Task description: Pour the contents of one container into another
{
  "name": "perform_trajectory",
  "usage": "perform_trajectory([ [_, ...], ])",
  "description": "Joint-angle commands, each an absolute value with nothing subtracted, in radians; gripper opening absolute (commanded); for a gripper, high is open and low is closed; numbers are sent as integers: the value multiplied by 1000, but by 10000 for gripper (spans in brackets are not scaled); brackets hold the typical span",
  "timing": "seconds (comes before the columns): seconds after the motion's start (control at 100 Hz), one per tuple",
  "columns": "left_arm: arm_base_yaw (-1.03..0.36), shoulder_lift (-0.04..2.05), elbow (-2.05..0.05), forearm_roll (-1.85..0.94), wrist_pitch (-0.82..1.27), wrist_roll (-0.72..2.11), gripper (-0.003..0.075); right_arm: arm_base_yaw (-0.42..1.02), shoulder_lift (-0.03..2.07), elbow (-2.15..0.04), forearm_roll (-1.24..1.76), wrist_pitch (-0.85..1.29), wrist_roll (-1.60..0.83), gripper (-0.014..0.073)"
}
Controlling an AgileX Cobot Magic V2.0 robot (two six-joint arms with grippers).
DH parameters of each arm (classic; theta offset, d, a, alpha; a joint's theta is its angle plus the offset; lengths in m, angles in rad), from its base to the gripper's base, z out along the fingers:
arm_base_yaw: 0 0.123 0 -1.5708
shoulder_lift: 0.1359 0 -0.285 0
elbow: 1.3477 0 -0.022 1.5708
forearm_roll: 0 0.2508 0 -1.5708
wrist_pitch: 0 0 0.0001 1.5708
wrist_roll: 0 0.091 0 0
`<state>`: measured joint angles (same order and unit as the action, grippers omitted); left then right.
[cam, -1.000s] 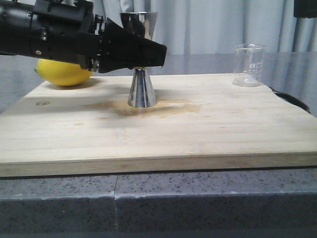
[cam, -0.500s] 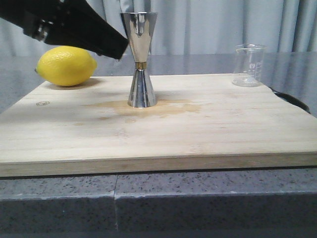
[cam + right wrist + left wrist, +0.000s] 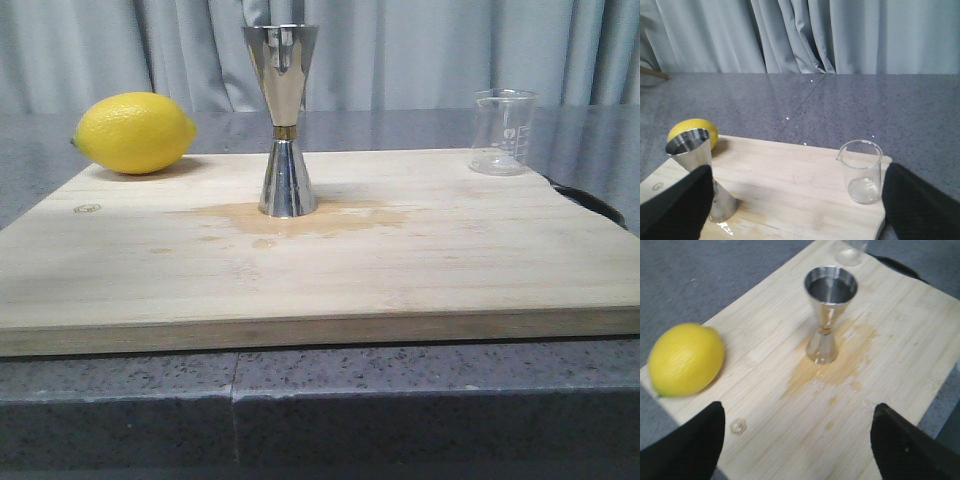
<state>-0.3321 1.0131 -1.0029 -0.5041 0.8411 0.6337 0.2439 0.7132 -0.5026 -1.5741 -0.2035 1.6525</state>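
1. Grey pleated curtains hang behind a speckled grey counter [image 3: 400, 400], on which a pale wooden cutting board [image 3: 330, 270] carries everything.
2. Near the middle of the board stands a steel jigger [image 3: 283, 120], upright, its upper cup showing what looks like liquid in the left wrist view. A tan wet stain [image 3: 310, 217] spreads on the wood around its foot.
3. At the board's far right corner sits the glass beaker [image 3: 502, 131], upright, pouring lip and faint white scale marks showing; it looks empty or nearly so (the glass is too clear to be sure). It stands well apart from the jigger.
4. A lemon [image 3: 134, 132] rests at the far left corner, apart from both vessels.
5. Neither arm shows in the front view. The left pincer [image 3: 797, 440] appears in its own wrist view with fingers spread wide, holding nothing, above the board's near side with the jigger ahead of it.
6. The right pincer [image 3: 792, 210] likewise shows fingers wide apart and empty, the beaker just ahead of its right-hand finger in that view.
7. My reading: nothing is gripped, so either the pour is finished or a grasp is yet to come. If more pouring is wanted, a pincer must close around one vessel's body, carry it level to the other, and tilt slowly over the rim.
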Motion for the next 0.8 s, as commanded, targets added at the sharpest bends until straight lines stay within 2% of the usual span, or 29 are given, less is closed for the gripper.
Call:
perform_trajectory([
  [0.0, -335, 936, -1031, -363, 806, 407, 554, 245, 667, -540, -1573, -197, 1662, 595],
  [0.08, -335, 886, -1024, -265, 807, 260, 554, 245, 621, -540, -1573, -170, 1690, 595],
  [0.27, -335, 752, -939, -145, 764, 107, 540, 245, 511, -538, -1573, -148, 1696, 595],
  [0.48, -335, 623, -820, -128, 654, 83, 449, 245, 459, -536, -1573, -58, 1696, 595],
  [0.7, -335, 609, -802, -128, 597, 83, 371, 245, 457, -536, -1573, -40, 1696, 593],
  [0.79, -335, 609, -801, -128, 593, 83, 316, 245, 457, -536, -1573, -40, 1696, 520],
])
